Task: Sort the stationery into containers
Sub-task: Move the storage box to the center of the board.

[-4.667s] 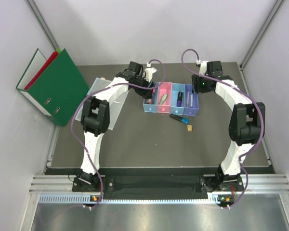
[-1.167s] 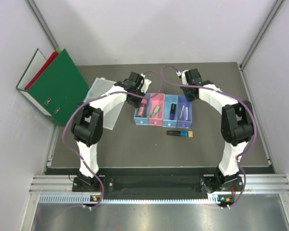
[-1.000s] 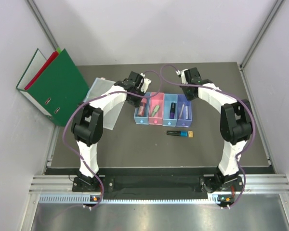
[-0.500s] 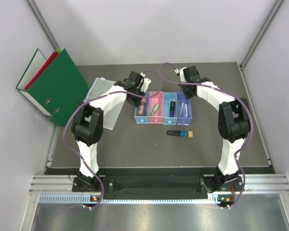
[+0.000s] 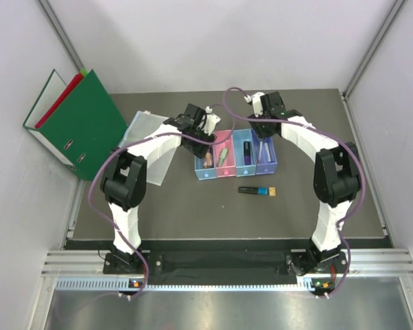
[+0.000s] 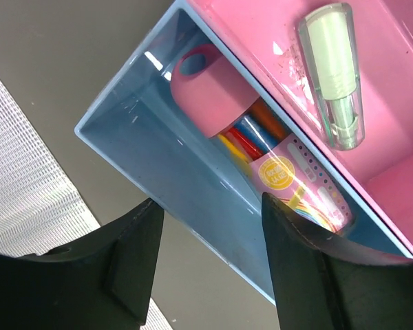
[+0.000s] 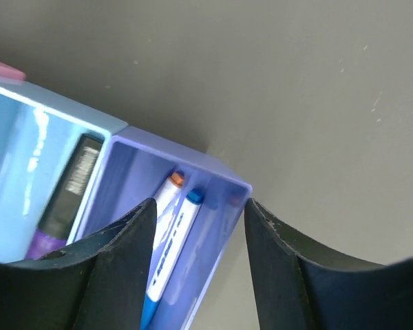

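A row of four small translucent plastic bins (image 5: 235, 159), joined side by side in light blue, pink, blue and purple, stands on the dark grey desk (image 5: 193, 213). The left tool (image 6: 210, 227) hangs over the far end of the row's light blue bin (image 6: 158, 158). Its black fingers (image 6: 134, 254) are spread apart above the bin's long outer side wall and grip nothing. In that bin lies a clear tube of coloured pencils with a pink cap. In the pink bin (image 6: 261, 41) next to it lies a pale green highlighter with a clear cap (image 6: 334, 75). The right tool (image 7: 199, 213) hangs over the far corner of the purple bin (image 7: 131, 179) at the row's other end, its fingers likewise apart and holding nothing. Two white pens (image 7: 166, 234) lie in that bin, and a black marker with a purple end (image 7: 65, 199) lies in the blue bin (image 7: 41, 137) beside it. Just on the near side of the row, a black marker with a blue cap (image 5: 252, 190) lies on the desk, with a tiny tan block (image 5: 271, 192) at its cap end. Left of the row lies a clear flat plastic sleeve (image 5: 146, 137). Farther left, a big green ring binder (image 5: 89, 127) leans against the wall.
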